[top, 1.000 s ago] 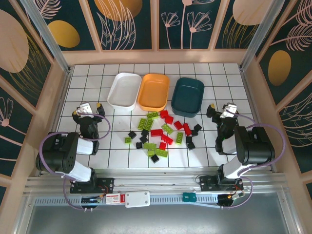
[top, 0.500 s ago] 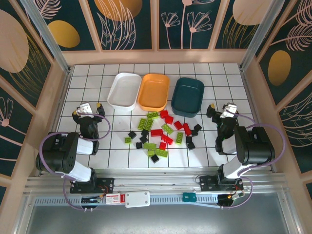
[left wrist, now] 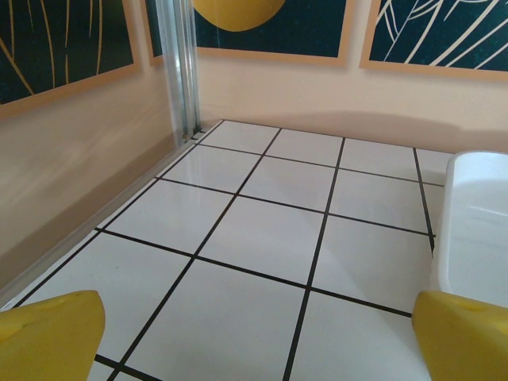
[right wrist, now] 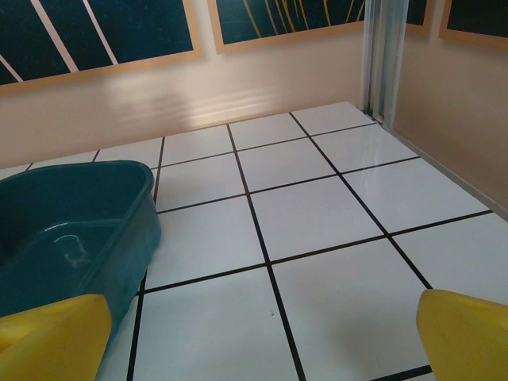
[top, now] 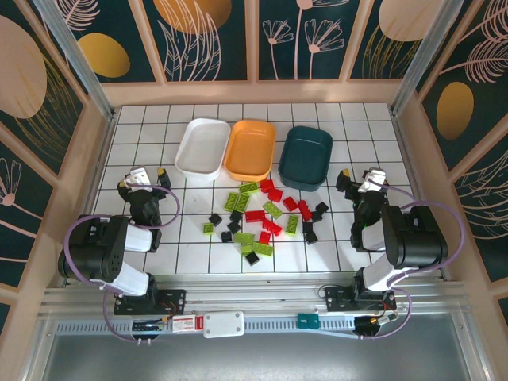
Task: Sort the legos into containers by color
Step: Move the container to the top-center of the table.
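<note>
I see the white-tiled counter (top: 143, 127) carrying three containers in a row at its far side: the white tray (top: 202, 148), the orange tray (top: 250, 149) and the teal tray (top: 305, 156). The legos (top: 262, 216) lie scattered on the tiles just in front of the trays, red, green and black mixed. My left fingers (left wrist: 48, 337) are spread wide near the white tray, grasping nothing. My right fingers (right wrist: 464, 333) are released too, near the teal tray.
</note>
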